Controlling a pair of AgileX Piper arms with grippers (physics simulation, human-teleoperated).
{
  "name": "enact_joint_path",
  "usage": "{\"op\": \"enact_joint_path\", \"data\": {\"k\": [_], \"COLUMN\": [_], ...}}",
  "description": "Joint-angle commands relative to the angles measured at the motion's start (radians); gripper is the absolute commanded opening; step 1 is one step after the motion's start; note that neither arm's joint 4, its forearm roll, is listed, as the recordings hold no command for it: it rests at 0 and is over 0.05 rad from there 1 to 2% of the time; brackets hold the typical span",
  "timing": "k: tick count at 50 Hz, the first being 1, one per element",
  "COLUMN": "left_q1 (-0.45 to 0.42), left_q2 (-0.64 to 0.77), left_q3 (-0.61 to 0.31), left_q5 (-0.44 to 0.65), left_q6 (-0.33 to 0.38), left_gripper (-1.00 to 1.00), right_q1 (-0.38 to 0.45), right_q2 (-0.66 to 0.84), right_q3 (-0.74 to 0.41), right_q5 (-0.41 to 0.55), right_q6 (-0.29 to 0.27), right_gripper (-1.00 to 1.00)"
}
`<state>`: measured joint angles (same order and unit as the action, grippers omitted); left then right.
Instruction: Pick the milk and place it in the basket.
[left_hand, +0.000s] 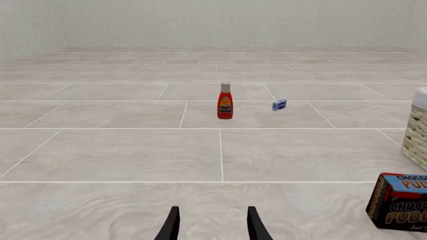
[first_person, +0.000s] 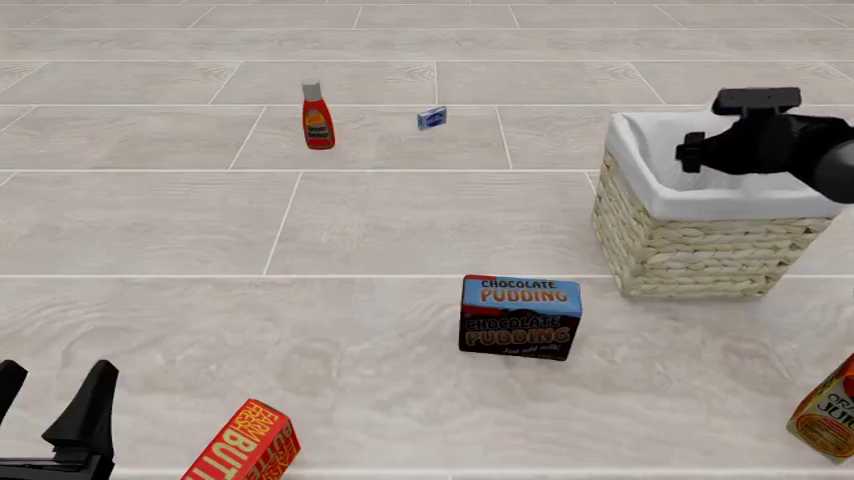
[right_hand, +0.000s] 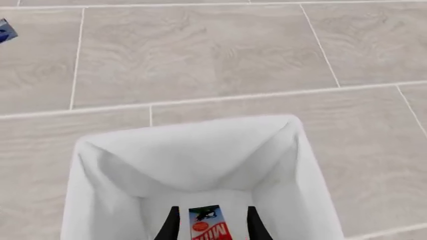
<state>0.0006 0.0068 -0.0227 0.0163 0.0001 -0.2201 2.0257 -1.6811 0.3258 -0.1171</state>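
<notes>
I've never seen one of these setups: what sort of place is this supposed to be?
Probably a simulated test scene, not a real room: groceries such as a ketchup bottle and a chocolate pudding box stand scattered on a bare pale tiled surface beside a lined wicker basket.

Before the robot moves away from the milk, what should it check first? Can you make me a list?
1. Milk lies on the basket's floor, below the right hand's open, empty fingers: ok.
2. Right hand is over the basket opening, white liner right below: ok.
3. Whether the fingers are squeezing the milk or already loose: already loose.
4. Milk low enough to drop gently: already down.
5. Left hand far away from the basket: ok.
6. Chocolate pudding box stands apart from the basket: ok.
</notes>
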Motion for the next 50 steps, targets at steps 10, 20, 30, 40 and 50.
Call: {"op": "enact_joint_path", "data": {"k": [10, 20, 30, 40, 50], "left_q1": [0.0, 0.0, 0.0, 0.0, 0.0], "left_q2": [0.0, 0.0, 0.0, 0.0, 0.0], "left_q3": [0.0, 0.0, 0.0, 0.0, 0.0], "left_q5": [0.0, 0.0, 0.0, 0.0, 0.0], "left_q6": [0.0, 0.0, 0.0, 0.0, 0.0], "left_gripper": [1.0, 1.0, 1.0, 1.0, 1.0], "right_q1": [0.004, 0.017, 0.029, 0.053, 0.128], "right_q2": [-0.104, -0.144, -0.179, -0.208, -0.281], "right_q3": [0.063, 0.082, 0.083, 0.042, 0.035], "right_q5": [-0.036, -0.058, -0.069, -0.063, -0.097], "right_q6": [0.002, 0.009, 0.002, -0.001, 0.036], "right_gripper": [1.0, 1.0, 1.0, 1.0, 1.0]}}
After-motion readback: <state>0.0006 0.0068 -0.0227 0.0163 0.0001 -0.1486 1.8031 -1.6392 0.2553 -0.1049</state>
